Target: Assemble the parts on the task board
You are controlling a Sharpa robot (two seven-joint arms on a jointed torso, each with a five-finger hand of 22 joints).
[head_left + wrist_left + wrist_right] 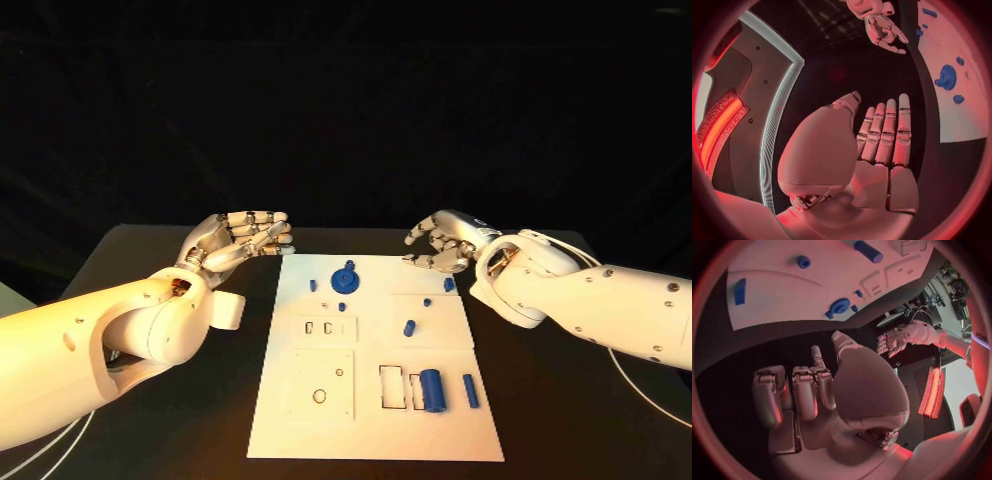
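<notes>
Parts lie scattered on the task board (378,430), nearest the robot a thick blue cylinder (430,389) and a slim blue bar (470,390) beside a rectangular slot, further off a small peg (410,326), and at the far end a round blue wheel piece (346,277). Beyond the board's far corners both hands hover off the table holding nothing, the left hand (248,238) with fingers loosely apart, the right hand (444,241) curled but empty. A good first pick, I judge, is the near cylinder by the right hand, approached from above with fingers spread wide to clear the bar.
</notes>
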